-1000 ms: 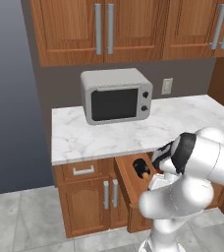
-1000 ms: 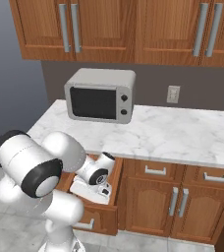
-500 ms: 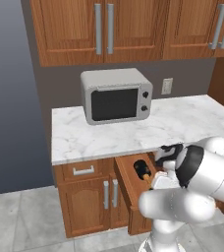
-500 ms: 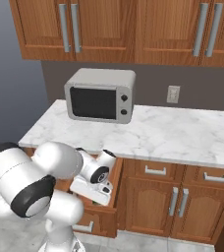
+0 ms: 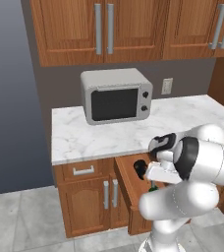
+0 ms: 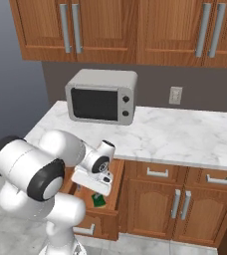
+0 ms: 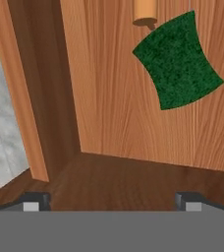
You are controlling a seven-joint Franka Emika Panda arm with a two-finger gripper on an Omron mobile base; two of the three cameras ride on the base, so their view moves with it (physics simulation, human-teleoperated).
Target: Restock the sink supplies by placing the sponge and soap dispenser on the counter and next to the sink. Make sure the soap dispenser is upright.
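Observation:
The green sponge (image 7: 178, 61) lies flat on the wooden floor of an open drawer (image 6: 116, 185); a corner of it also peeks out under my hand (image 6: 98, 200) (image 5: 153, 187). The soap dispenser (image 5: 139, 169) is a black bottle in the same drawer, its orange-tan nozzle (image 7: 145, 12) just beyond the sponge. My gripper (image 7: 111, 203) hangs open over the drawer floor, short of the sponge, holding nothing. The marble counter (image 5: 84, 138) runs above the drawer. The sink is out of view.
A grey microwave (image 5: 116, 96) stands at the back of the counter (image 6: 175, 134). Wooden wall cabinets hang above it. Shut drawers and cabinet doors (image 6: 185, 209) flank the open drawer. The drawer's side wall (image 7: 23, 113) rises close on the hand view's left.
The arm's elbow has dipped and come back up while the hand stayed over the open drawer. The gripper has stayed open, and the sponge and dispenser have not moved.

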